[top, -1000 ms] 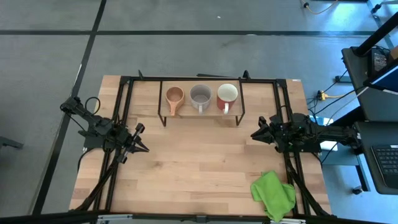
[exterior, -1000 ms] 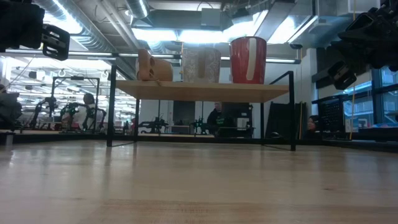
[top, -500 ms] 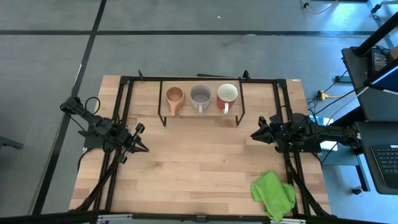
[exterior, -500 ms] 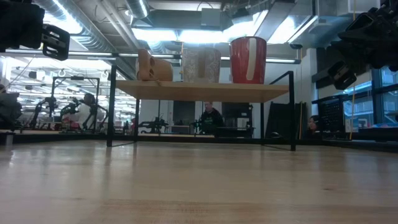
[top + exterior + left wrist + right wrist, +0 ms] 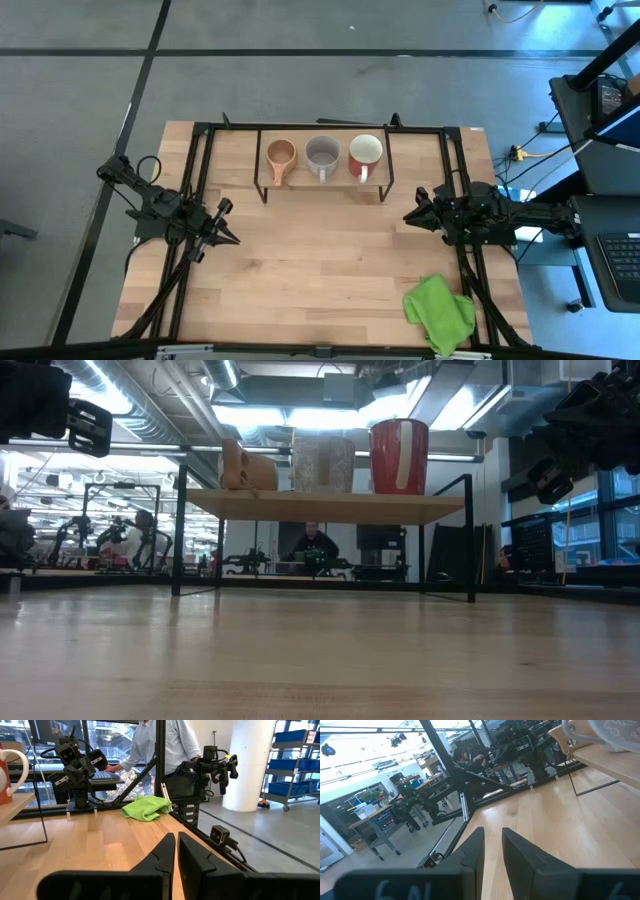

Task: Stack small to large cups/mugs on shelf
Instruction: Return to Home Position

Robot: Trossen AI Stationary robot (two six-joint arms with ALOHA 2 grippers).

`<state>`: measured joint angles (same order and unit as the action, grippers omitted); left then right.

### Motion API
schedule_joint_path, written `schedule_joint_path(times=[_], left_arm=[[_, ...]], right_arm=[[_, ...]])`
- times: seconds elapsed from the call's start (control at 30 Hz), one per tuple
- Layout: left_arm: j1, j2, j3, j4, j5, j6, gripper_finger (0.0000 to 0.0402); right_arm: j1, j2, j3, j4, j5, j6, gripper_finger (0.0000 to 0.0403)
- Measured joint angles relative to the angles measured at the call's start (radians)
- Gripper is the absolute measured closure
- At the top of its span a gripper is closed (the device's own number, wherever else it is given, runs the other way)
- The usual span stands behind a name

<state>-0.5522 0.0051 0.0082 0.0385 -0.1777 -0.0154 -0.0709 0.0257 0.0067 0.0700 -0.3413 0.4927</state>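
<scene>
**Q.** Was any text, label, brand or number legible in the four views?

**A.** A little was. Pale marks stood on the dark body of the right gripper [image 5: 492, 834], at the near edge of its wrist view. They were blurred but read as characters, something like 6N.

**Q.** And elsewhere?

**A.** The keys of a keyboard [image 5: 625, 255] at the high view's right edge were too small to read. A small black box [image 5: 218, 834] beside the table in the left wrist view showed only a pale spot on its face.
</scene>
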Motion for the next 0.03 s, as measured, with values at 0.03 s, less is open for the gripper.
schedule_joint_path(times=[0.03], left_arm=[[0.0,0.0,0.0,0.0,0.0,0.0,0.0388]], right_arm=[[0.0,0.0,0.0,0.0,0.0,0.0,0.0334]])
